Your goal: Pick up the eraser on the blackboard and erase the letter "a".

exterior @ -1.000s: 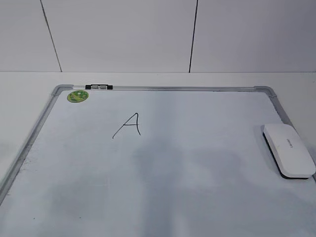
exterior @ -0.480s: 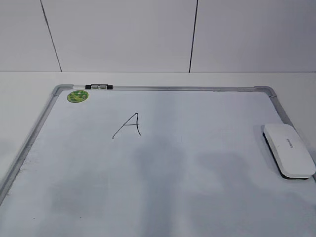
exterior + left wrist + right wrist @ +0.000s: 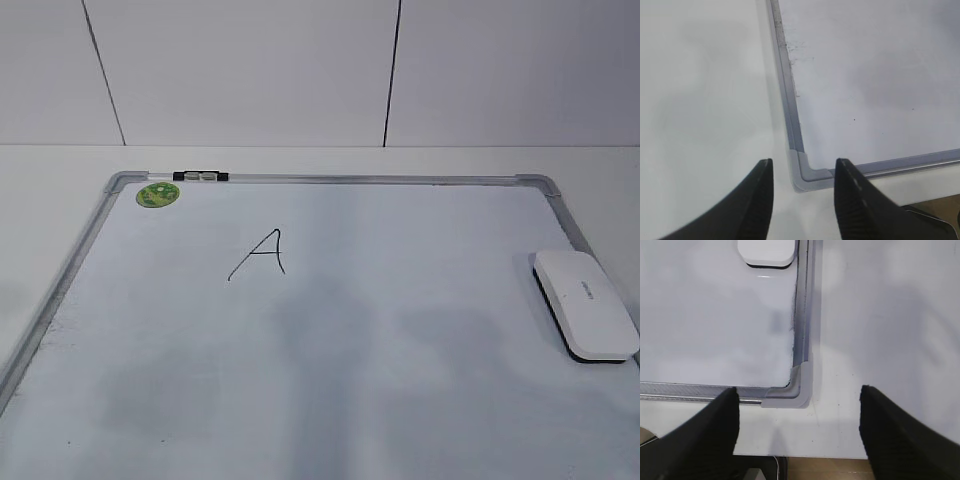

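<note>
Exterior view first: I see the blackboard [image 3: 330,340] lying flat on the white table [image 3: 60,165], and I use its frame as my landmark. The eraser [image 3: 585,304] rests on the board against the right-hand frame rail, below the far right corner, white face up. An angular capital letter "A" [image 3: 260,254] sits left of the board's middle, well apart from the eraser, below and right of the green sticker [image 3: 157,194] in the far left corner. I see no arm here.

Left wrist view: my left gripper [image 3: 802,197] hangs with its fingers spread and nothing between them, over the board's near left corner [image 3: 805,172]. Neither eraser nor letter shows here.

Right wrist view: my right gripper [image 3: 799,427] is spread wide and empty, above the near right corner [image 3: 795,387]. The eraser [image 3: 767,251] lies ahead of it at the top edge, just beside the right frame rail [image 3: 802,305], well apart from the fingers.
</note>
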Controlling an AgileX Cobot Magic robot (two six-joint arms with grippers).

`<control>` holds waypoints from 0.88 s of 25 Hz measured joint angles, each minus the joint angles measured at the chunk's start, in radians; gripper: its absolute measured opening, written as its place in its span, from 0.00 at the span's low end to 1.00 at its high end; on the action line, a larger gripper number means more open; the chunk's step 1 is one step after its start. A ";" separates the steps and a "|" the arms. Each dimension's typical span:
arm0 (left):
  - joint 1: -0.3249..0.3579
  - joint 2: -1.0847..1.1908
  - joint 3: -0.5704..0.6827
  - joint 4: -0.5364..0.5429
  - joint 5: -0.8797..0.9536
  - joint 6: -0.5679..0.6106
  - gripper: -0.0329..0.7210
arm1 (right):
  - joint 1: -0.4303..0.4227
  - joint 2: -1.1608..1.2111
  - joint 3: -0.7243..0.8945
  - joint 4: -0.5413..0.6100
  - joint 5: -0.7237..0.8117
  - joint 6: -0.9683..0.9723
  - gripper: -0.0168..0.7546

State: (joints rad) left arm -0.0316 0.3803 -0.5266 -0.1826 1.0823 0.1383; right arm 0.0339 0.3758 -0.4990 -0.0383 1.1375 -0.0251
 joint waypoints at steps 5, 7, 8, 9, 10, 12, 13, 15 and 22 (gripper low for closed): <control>0.000 0.000 0.000 0.000 0.000 0.000 0.45 | 0.000 0.000 0.000 0.000 0.000 0.000 0.79; 0.000 0.000 0.000 0.000 0.000 0.000 0.45 | 0.000 0.000 0.000 0.000 0.000 0.000 0.79; 0.000 0.000 0.000 0.000 0.000 0.000 0.45 | 0.000 0.000 0.000 0.000 0.000 0.000 0.79; 0.000 0.000 0.000 0.000 0.000 0.000 0.45 | 0.000 0.000 0.000 0.000 0.000 0.000 0.79; 0.000 0.000 0.000 0.000 0.000 0.000 0.45 | 0.000 -0.002 0.000 0.000 0.000 0.000 0.79; 0.000 -0.003 0.000 0.000 0.000 0.000 0.45 | 0.000 -0.018 0.000 0.000 0.000 0.000 0.79; 0.000 -0.011 0.000 0.000 0.000 0.000 0.45 | 0.000 -0.034 0.000 0.000 0.000 0.000 0.79; 0.000 -0.035 0.000 0.000 0.000 0.000 0.45 | 0.000 -0.077 0.000 0.000 0.000 0.000 0.79; 0.000 -0.199 0.000 0.000 0.000 0.000 0.45 | -0.055 -0.296 0.000 -0.001 0.000 0.000 0.79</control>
State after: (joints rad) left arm -0.0316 0.1817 -0.5266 -0.1826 1.0823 0.1383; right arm -0.0210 0.0798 -0.4990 -0.0389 1.1375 -0.0251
